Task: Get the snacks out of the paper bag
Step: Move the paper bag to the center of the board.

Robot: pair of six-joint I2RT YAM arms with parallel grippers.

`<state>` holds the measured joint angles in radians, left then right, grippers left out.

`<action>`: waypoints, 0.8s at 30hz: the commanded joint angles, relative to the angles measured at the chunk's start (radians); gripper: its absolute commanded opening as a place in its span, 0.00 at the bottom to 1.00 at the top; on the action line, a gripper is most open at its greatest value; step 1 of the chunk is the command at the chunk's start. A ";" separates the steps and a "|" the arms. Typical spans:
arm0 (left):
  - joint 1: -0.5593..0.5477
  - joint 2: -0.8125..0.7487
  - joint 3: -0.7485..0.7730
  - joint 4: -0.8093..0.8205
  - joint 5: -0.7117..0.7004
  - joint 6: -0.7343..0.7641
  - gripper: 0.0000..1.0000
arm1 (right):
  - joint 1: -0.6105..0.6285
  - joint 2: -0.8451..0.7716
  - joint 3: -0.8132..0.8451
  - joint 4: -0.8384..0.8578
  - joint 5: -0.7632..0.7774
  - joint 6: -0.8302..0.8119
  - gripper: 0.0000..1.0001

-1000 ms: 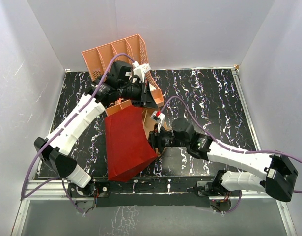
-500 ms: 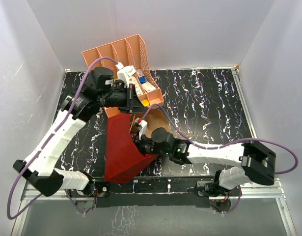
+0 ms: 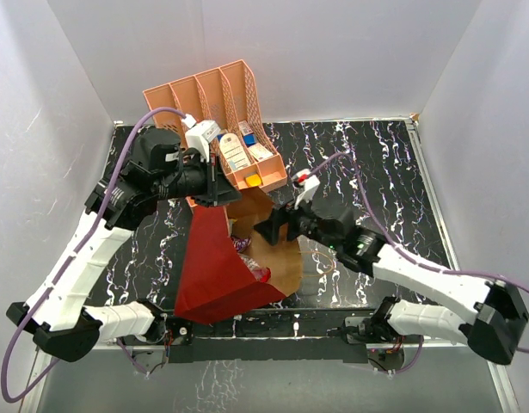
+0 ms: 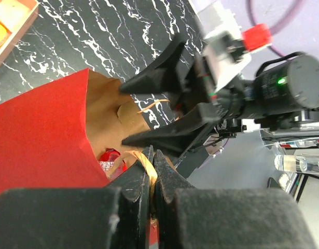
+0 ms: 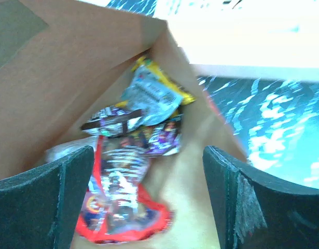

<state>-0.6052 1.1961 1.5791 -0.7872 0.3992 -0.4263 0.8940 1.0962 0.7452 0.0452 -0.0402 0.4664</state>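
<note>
- Centrally on the black marbled table (image 3: 376, 163), the paper bag (image 3: 214, 267) lay tipped over. Its red outside faced the near edge and its brown kraft inside opened toward the right arm.
- The left gripper (image 3: 221, 191) reached down onto the bag's far upper edge. In its own wrist view the jaws were pressed tight together on a thin tan strip at the rim. Whether that strip was the cord handle or the paper edge could not be told.
- The right gripper (image 3: 274, 228) hung at the bag's mouth, pointing inward. Its jaws were spread wide, with nothing between them and no packet touched.
- The snacks (image 5: 136, 145) all lay inside the bag, heaped together against its brown floor.
- The shiny red bag (image 5: 120, 207) was the nearest of them to the right wrist camera, crumpled and lying flat.
- Just beyond it sat the dark brown pack (image 5: 110, 123), with the purple pack (image 5: 162, 137) touching it on the right.
- Farthest in, the silvery wrapper (image 5: 149, 96) lay over the yellow pack (image 5: 167, 83), tucked into the bag's corner fold.
- From above, only slivers of red and purple showed within the bag's opening.
- The salmon-pink organizer (image 3: 195, 95) stood at the far left of the table behind the bag. Small boxes and cards (image 3: 242, 153) sat in its two right-hand long compartments.
</note>
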 commanded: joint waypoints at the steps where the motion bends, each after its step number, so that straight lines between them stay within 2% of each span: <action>1: 0.005 -0.059 -0.020 0.016 -0.048 0.008 0.00 | -0.047 -0.089 0.011 -0.067 0.078 -0.352 0.95; 2: 0.005 -0.062 -0.025 0.017 -0.049 0.006 0.00 | -0.065 -0.093 0.021 -0.053 0.082 -0.404 0.99; 8: 0.005 -0.061 -0.017 0.019 -0.047 0.003 0.00 | -0.194 0.100 0.250 -0.134 -0.216 -0.573 0.97; 11: 0.005 -0.060 -0.013 0.014 -0.041 0.003 0.00 | -0.232 0.217 0.353 -0.172 -0.322 -0.611 0.88; 15: 0.004 -0.068 -0.015 0.010 -0.043 0.004 0.00 | -0.258 0.337 0.459 -0.172 -0.541 -0.603 0.74; 17: 0.005 -0.067 -0.010 0.008 -0.046 0.004 0.00 | -0.257 0.372 0.502 -0.173 -0.534 -0.581 0.65; 20: 0.005 -0.064 0.001 0.004 -0.068 -0.001 0.00 | -0.258 0.399 0.527 -0.163 -0.495 -0.554 0.41; 24: 0.005 -0.054 0.022 -0.025 -0.180 -0.016 0.00 | -0.258 0.390 0.499 -0.123 -0.392 -0.519 0.29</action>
<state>-0.6048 1.1507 1.5551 -0.7883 0.3248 -0.4305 0.6388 1.5082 1.2129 -0.1543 -0.4908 -0.0868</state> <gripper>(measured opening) 0.007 0.343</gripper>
